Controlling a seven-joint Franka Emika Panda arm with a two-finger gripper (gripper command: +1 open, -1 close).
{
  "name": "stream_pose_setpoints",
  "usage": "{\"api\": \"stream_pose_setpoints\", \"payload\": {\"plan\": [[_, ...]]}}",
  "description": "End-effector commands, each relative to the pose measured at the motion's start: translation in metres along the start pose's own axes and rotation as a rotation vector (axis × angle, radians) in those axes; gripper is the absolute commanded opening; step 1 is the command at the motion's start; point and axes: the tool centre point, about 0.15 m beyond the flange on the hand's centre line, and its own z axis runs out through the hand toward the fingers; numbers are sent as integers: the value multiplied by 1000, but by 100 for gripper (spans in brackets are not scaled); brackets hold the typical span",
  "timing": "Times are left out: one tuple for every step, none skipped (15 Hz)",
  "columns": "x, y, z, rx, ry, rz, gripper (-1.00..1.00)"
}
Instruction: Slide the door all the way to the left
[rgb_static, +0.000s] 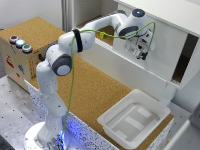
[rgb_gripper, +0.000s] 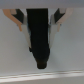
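The tool (rgb_static: 141, 48), its fingers set narrowly around the door (rgb_static: 165, 47)'s black handle (rgb_gripper: 39, 37), seems ready to pull leftward.

Pretty standard Panda arm (rgb_static: 60, 60): chunky white rounded links with grey joint caps and a black band around one segment. A thin green cable (rgb_static: 73, 75) trails along it from base to wrist. There's a blue light glowing at the base (rgb_static: 62, 134) and another on the wrist. The gripper (rgb_static: 140, 51) looks mostly white.
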Motion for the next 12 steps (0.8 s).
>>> {"api": "stream_pose_setpoints", "payload": {"plan": [[-9, -59, 25, -159, 15, 45, -100], [-9, -63, 23, -162, 25, 30, -100], [-8, -66, 22, -161, 40, 16, -100], [-8, -69, 21, -144, 50, 6, -100], [-8, -72, 20, -147, 66, -13, -100], [-8, -74, 19, -122, 73, -15, -100], [-8, -74, 16, -125, 97, -15, -100], [-9, -78, 15, -134, 109, -19, -100], [-10, -81, 15, -126, 109, -21, -100], [-11, -88, 17, -128, 107, -20, -100], [-11, -95, 17, -124, 103, -11, -100], [-11, -103, 18, -131, 109, 9, -100]]}}
